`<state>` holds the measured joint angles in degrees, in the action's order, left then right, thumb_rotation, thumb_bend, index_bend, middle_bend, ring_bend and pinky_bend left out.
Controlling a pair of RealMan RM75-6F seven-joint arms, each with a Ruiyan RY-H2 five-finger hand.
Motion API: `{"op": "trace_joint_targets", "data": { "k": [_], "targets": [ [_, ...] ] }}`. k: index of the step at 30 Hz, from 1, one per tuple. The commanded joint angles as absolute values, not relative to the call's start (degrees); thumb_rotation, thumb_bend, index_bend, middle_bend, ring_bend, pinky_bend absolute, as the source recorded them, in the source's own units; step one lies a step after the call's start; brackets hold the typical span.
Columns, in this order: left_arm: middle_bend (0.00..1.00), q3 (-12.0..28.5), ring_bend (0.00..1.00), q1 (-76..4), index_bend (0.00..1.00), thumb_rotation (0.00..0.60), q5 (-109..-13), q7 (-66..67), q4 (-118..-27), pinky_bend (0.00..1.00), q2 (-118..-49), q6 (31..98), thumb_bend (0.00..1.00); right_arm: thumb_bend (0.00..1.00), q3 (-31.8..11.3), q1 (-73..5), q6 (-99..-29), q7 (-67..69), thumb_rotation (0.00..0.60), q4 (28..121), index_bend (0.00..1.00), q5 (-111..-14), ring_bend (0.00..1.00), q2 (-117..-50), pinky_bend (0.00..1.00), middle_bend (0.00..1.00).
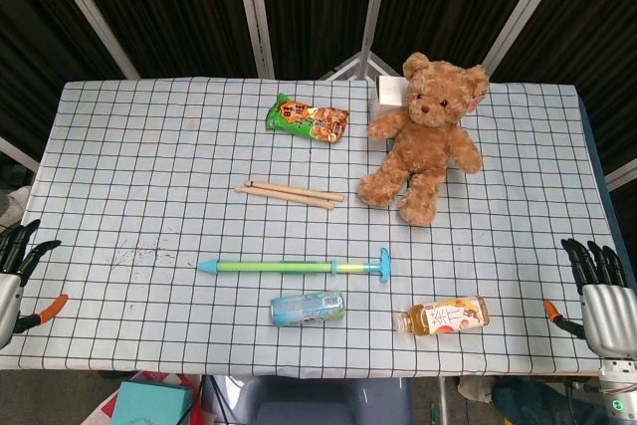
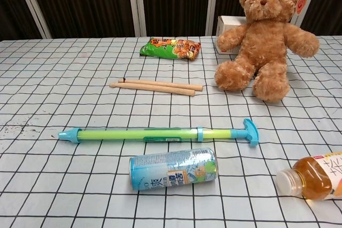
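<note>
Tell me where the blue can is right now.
The blue can lies on its side near the table's front edge, just in front of the green water squirter and left of the tea bottle in the head view.

Can (image 2: 173,169) lies before water pump (image 2: 160,133); bottle (image 2: 315,177) lies right.

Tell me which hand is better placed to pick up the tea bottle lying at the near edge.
Right. The right hand hovers open at the table's right edge, close to the tea bottle. The left hand hovers at the far left edge, with the can and water squirter between.
</note>
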<state>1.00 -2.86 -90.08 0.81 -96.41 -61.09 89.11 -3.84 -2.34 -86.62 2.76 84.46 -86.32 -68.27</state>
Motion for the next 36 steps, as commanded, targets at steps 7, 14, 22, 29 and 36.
{"op": "trace_joint_targets", "data": {
  "k": [7,14,22,29,36],
  "targets": [
    [0.00,1.0,0.00,-2.9,0.20,0.600,-90.0,1.4,-96.6,0.12,-61.3,89.0,0.31,0.25,-3.5,-2.8,-85.0,2.6,0.600,84.2,0.06,-85.8,0.00,-68.2,0.00,0.12],
    [0.00,1.1,0.00,-3.0,0.20,0.600,-89.6,1.7,-96.8,0.12,-61.3,88.6,0.31,0.25,-3.4,-2.8,-84.7,2.8,0.600,84.3,0.06,-85.5,0.00,-68.1,0.00,0.12],
    [0.00,0.8,0.00,-3.0,0.20,0.600,-90.1,2.9,-97.0,0.12,-61.7,88.6,0.31,0.25,-3.8,-3.5,-82.2,3.7,0.600,84.9,0.03,-83.5,0.00,-68.0,0.00,0.12],
    [0.00,0.6,0.00,-2.2,0.20,0.600,-90.8,3.9,-97.2,0.12,-62.0,90.1,0.31,0.25,-7.6,-10.0,-72.1,16.5,0.600,83.5,0.03,-80.4,0.03,-67.8,0.00,0.12],
    [0.00,1.8,0.00,-3.3,0.20,0.600,-88.0,5.5,-97.3,0.12,-62.7,87.8,0.31,0.25,-13.9,-22.9,-47.3,34.3,0.600,78.2,0.03,-71.4,0.04,-68.8,0.00,0.12]
  ]
}}
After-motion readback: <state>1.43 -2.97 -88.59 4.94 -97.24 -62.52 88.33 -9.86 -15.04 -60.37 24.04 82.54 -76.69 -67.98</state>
